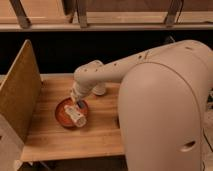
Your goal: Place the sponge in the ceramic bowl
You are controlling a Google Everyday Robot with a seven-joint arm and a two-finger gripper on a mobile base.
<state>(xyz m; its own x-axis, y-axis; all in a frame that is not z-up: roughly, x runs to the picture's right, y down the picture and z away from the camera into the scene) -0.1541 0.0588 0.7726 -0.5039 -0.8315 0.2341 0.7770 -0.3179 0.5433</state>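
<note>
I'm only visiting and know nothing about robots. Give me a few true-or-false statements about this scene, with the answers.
1. The tool is over the ceramic bowl. True.
2. The ceramic bowl is blue. False: it is red-orange.
3. The ceramic bowl rests on a wooden table. True.
4. The tool is wide open. False: it is shut.
</note>
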